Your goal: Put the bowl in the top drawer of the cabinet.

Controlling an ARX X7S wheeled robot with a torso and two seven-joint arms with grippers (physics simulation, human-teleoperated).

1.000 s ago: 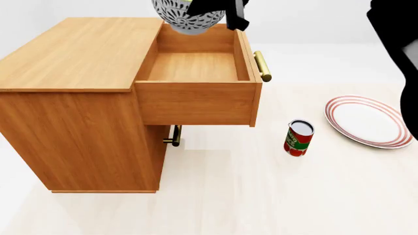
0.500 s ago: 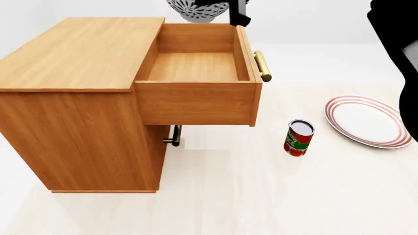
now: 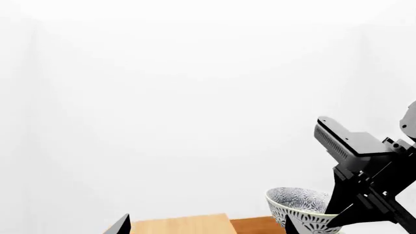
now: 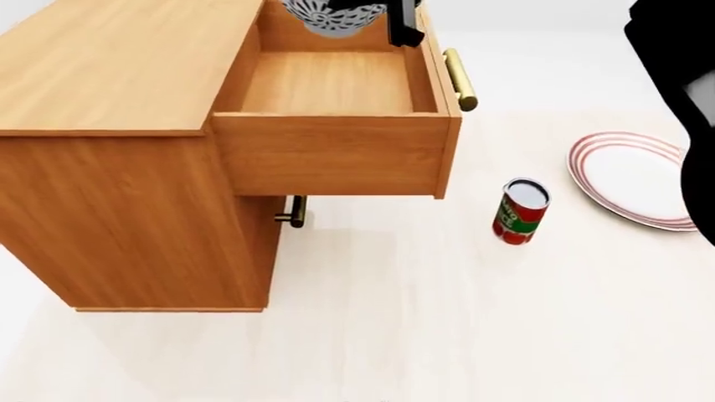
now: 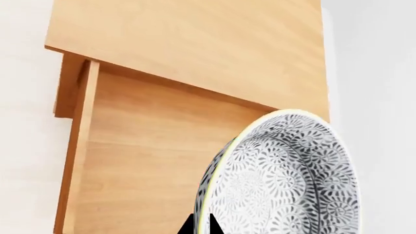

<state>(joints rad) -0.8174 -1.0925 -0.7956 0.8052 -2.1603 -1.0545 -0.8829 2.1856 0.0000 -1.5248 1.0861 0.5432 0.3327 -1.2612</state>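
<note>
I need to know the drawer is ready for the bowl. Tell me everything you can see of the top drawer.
The top drawer is a wide, shallow box of orange-brown wood, pulled well out of the cabinet. Its floor is bare; nothing lies inside. A shiny brass bar handle runs along its front panel. The bowl, gripped at its rim by the right gripper, hangs above the drawer's far side without touching it.

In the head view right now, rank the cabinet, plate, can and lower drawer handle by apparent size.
1. cabinet
2. plate, partly cut off by the arm
3. can
4. lower drawer handle, mostly hidden under the open drawer
</note>
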